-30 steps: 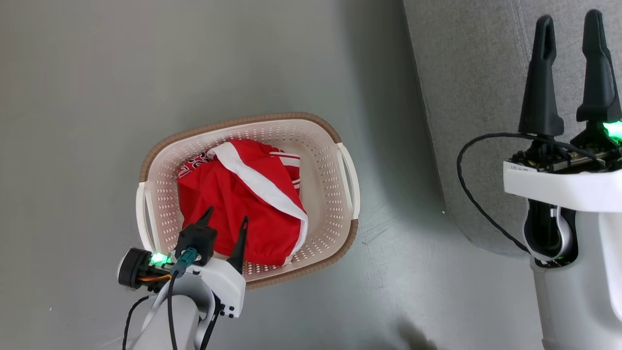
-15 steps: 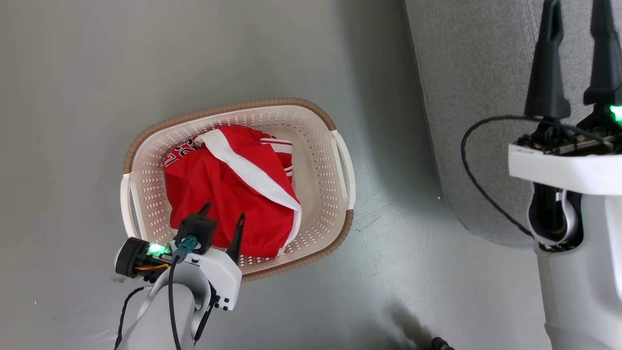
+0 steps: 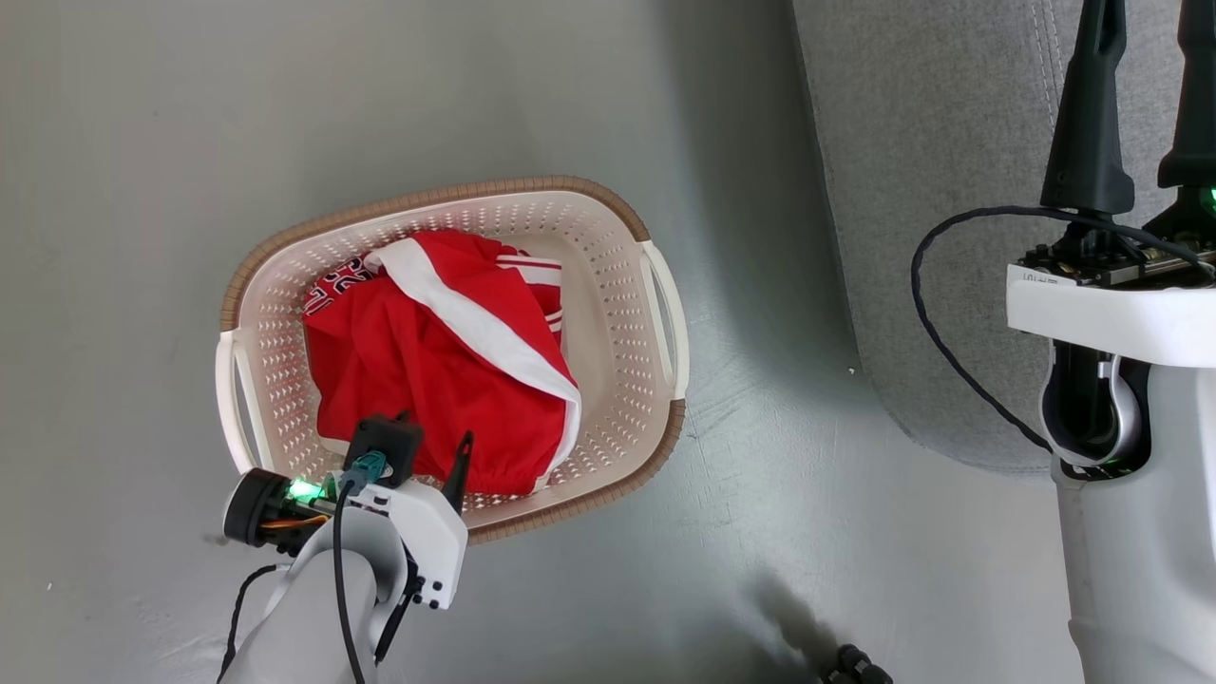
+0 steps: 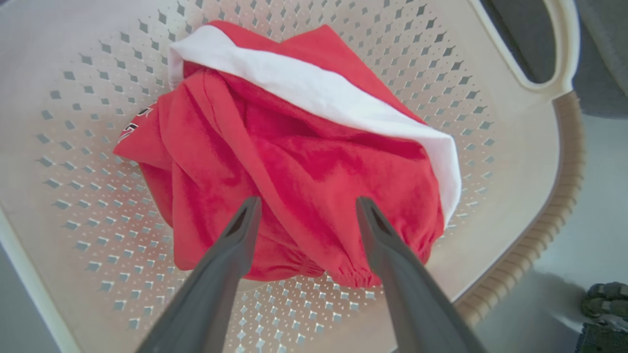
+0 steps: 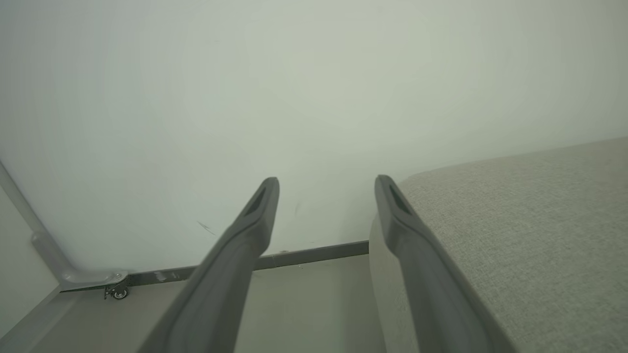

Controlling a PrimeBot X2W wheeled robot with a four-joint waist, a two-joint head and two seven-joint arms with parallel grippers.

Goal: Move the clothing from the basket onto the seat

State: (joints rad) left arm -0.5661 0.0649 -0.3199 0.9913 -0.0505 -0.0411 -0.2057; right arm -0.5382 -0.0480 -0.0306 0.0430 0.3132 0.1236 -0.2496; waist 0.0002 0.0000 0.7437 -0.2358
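**Item 1, the basket**: oval, cream, perforated, with a brown woven-look rim and two side handles. It is sitting on the grey floor and is serving as the reference for every entry below.

**Item 2, the clothing**: a red bundle lying inside the basket, bunched toward its left half. The shorts are lying on top, with a broad white stripe running diagonally across them and the gathered hem facing the basket's near rim. The jersey is peeking out beneath them by the basket's far-left wall, with part of its black-and-white lettering showing.

**Item 3, left gripper**: hanging just inside the basket's near rim, with its fingers pointing at the gathered edge of the shorts. The jaws are standing wide apart and are clamping nothing. Whether the tips are touching the fabric cannot be told.

**Item 4, the seat**: grey upholstery with a stitched seam and a rounded corner. It is lying to the right of the basket, separated from it by a strip of floor.

**Item 5, right gripper**: well apart from the basket on its right, hovering over the seat's edge. The jaws are spread wide and are holding nothing. The fingers are pointing toward a pale wall.

**Item 6, dark object**: lying on the floor off the basket's near-right corner, too cut off to identify.
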